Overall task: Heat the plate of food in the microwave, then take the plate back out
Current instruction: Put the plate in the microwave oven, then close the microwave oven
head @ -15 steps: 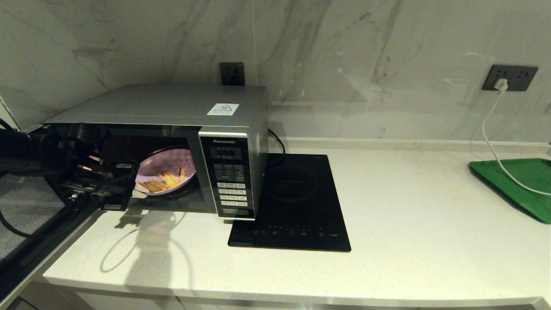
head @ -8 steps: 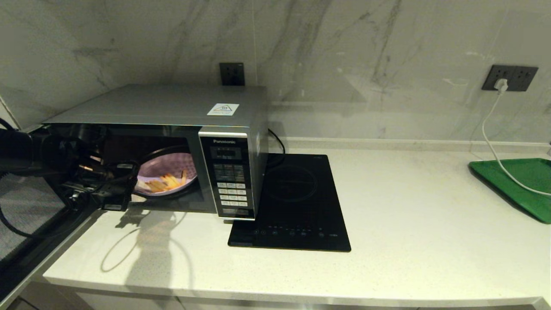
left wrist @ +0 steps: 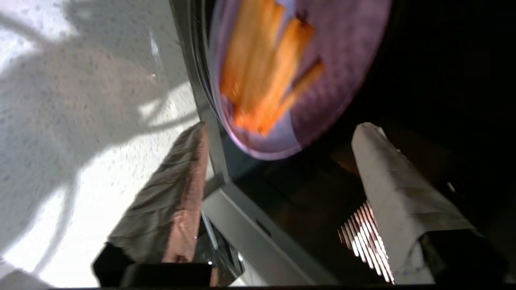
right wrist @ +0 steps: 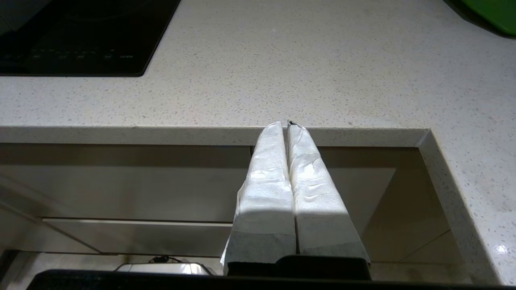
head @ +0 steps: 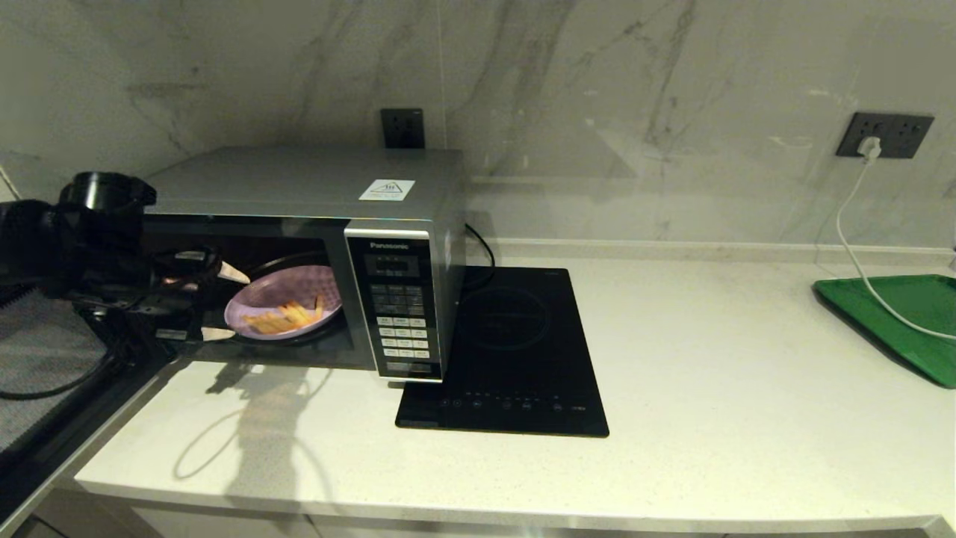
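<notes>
The silver microwave (head: 299,179) stands at the counter's left with its door (head: 41,359) swung open to the left. Inside, the lilac plate of food (head: 287,306) lies flat on the turntable with orange fries (head: 287,317) on it. My left gripper (head: 230,304) is open at the cavity mouth, one fingertip above and one below the plate's near rim, touching neither. The left wrist view shows the plate (left wrist: 342,60), the fries (left wrist: 262,76), both fingers (left wrist: 177,189) wide apart and the left gripper (left wrist: 282,128). My right gripper (right wrist: 287,123) is shut and empty, parked below the counter's front edge.
A flat black induction hob (head: 508,351) lies right of the microwave. A green tray (head: 904,321) sits at the far right with a white cable (head: 859,246) running over it from a wall socket. The open door fills the space at far left.
The plate went from tilted in my left gripper to lying flat on the turntable. The left gripper then opened, let it go, and drew back a little to the left and up.
</notes>
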Controlling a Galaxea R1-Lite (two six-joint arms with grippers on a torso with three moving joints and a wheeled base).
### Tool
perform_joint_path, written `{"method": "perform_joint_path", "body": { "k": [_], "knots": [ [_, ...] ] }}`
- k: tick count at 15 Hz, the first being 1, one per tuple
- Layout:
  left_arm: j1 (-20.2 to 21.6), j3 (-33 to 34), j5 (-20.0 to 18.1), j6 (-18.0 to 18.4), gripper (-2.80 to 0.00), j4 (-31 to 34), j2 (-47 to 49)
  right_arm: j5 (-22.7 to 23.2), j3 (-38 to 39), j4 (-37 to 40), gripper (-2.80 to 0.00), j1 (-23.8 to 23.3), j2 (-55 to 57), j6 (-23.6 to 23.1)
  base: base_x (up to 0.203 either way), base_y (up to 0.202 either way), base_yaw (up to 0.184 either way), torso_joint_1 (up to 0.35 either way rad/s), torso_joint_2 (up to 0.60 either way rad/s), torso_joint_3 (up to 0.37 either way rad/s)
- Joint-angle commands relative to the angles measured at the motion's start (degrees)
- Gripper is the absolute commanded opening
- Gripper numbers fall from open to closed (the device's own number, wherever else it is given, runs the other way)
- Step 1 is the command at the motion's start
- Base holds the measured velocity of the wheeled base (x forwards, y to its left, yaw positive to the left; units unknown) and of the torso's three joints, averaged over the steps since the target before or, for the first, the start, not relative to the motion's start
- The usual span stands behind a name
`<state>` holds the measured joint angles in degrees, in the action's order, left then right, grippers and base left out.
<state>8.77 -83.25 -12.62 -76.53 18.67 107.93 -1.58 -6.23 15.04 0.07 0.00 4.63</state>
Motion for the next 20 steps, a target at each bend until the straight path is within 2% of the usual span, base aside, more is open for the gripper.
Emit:
{"method": "perform_joint_path", "body": {
  "k": [1,2,5,7,10,13,17,20],
  "knots": [
    [0.0,5.1,-0.2,2.8,0.0,1.3,-7.7,0.0,0.0,0.1,-2.8,0.1,0.0,0.0,0.0,0.0,0.0,0.0,0.0,0.0],
    [0.0,8.1,-0.6,5.0,-2.8,2.5,-10.3,0.0,0.0,0.1,-2.8,0.0,0.0,0.0,0.0,0.0,0.0,0.0,0.0,0.0],
    [1.3,12.9,-1.7,9.8,-2.8,6.2,-19.2,0.0,0.0,0.1,-2.8,0.1,0.0,0.0,0.0,0.0,0.0,0.0,0.0,0.0],
    [3.8,12.8,-2.2,11.9,-2.8,7.1,-25.3,0.0,0.0,0.1,-2.8,0.1,0.0,0.0,0.0,0.0,0.0,0.0,0.0,0.0],
    [14.3,4.7,-2.2,15.5,-2.8,10.7,-26.6,0.0,0.0,0.1,-2.8,0.0,0.0,0.0,0.0,0.0,0.0,0.0,0.0,0.0],
    [25.7,-1.2,-2.4,23.3,-2.8,14.4,-26.1,0.0,0.0,0.1,-2.8,0.0,0.0,0.0,0.0,0.0,0.0,0.0,0.0,0.0],
    [34.7,-5.1,-0.8,35.4,-2.8,16.5,-25.5,0.0,0.0,0.1,-2.8,0.0,0.0,0.0,0.0,0.0,0.0,0.0,0.0,0.0],
    [40.4,-7.4,-0.3,38.5,-2.8,16.7,-20.8,0.0,0.0,0.1,-2.8,0.0,0.0,0.0,0.0,0.0,0.0,0.0,0.0,0.0]
  ]
}}
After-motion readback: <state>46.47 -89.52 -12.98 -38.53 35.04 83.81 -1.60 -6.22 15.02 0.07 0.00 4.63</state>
